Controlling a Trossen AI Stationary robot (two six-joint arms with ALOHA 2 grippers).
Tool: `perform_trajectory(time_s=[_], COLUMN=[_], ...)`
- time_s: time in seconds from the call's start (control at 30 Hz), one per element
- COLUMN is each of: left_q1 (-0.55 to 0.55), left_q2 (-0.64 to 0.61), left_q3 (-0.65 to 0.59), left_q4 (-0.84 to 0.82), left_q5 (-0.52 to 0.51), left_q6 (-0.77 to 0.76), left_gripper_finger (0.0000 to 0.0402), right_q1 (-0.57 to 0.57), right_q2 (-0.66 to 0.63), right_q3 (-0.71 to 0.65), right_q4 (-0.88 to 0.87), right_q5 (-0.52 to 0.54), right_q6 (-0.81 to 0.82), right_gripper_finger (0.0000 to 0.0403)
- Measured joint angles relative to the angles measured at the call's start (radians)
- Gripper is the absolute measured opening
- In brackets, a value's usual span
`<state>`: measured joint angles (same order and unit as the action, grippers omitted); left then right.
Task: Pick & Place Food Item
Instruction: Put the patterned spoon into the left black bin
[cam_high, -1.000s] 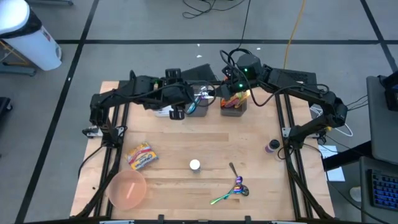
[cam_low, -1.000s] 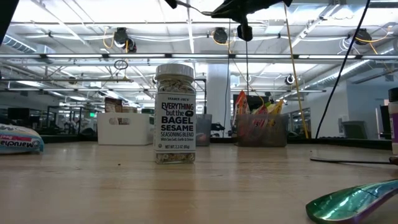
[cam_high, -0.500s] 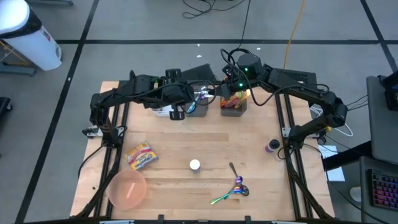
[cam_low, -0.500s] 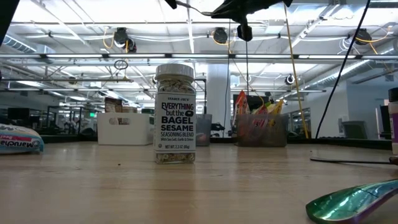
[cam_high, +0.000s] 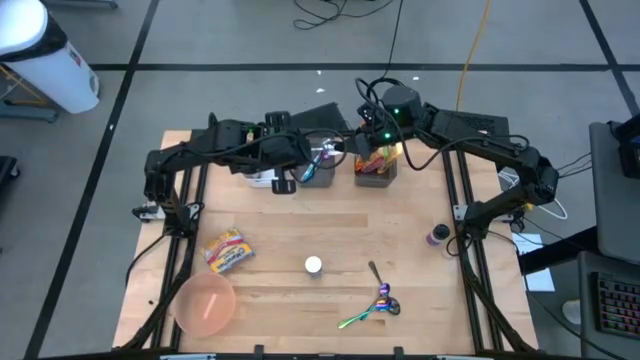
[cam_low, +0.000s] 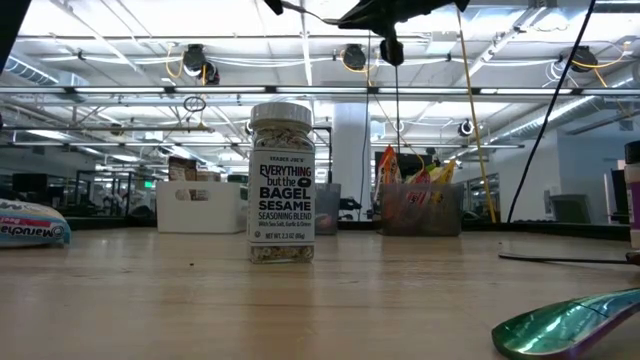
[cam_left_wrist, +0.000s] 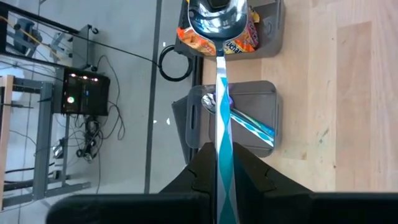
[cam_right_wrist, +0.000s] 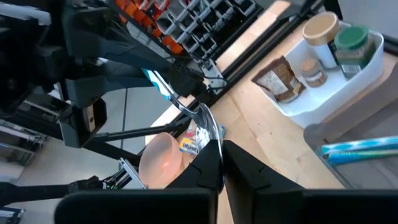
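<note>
I am pinching my left gripper (cam_left_wrist: 219, 163) shut on the spoon (cam_left_wrist: 219, 93) by its thin, stiff, slippery handle, so it may swivel.

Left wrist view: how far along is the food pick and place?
Done: nothing placed that shows; the pink bowl looks empty. In hand: the left end effector is closed on a spoon above the gray utensil bin, not on food. The right end effector is shut on the spoon's bowl end, near the snack bin. Left: picking and placing a food item.
</note>
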<state>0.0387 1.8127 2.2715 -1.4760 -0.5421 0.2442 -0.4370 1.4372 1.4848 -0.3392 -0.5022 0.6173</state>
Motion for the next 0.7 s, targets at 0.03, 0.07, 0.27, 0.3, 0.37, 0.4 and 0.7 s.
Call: perform_trajectory(time_s=[0.03,0.07,0.27,0.3,0.37,0.4,0.7], left_q1=[0.0,0.0,0.001,0.002,0.003,0.004,0.048], left_q2=[-0.001,-0.002,-0.002,-0.002,-0.002,-0.002,-0.001], left_q3=[0.0,0.0,0.0,0.0,0.0,0.0,0.0], left_q4=[-0.002,-0.004,-0.021,-0.021,-0.022,-0.022,-0.023], left_q5=[-0.001,-0.001,0.01,0.016,0.022,0.028,0.158], left_q6=[-0.008,-0.019,-0.06,-0.068,-0.083,-0.088,-0.171], left_gripper_finger=[0.0027,0.0027,0.0027,0.0027,0.0027,0.0027,0.0027], right_q1=[0.0,0.0,0.0,0.001,0.001,0.001,-0.028], right_q2=[0.0,0.0,0.0,0.0,0.0,0.0,0.0], right_q3=[0.0,0.0,0.0,0.0,0.0,0.0,0.0], right_q4=[0.012,0.023,0.054,0.06,0.074,0.08,0.112], right_q5=[0.0,0.0,-0.01,-0.012,-0.013,-0.009,0.002], right_q6=[-0.001,-0.001,0.001,0.004,0.013,0.015,0.026], right_gripper_finger=[0.0007,0.0011,0.005,0.0059,0.0078,0.0088,0.0199])
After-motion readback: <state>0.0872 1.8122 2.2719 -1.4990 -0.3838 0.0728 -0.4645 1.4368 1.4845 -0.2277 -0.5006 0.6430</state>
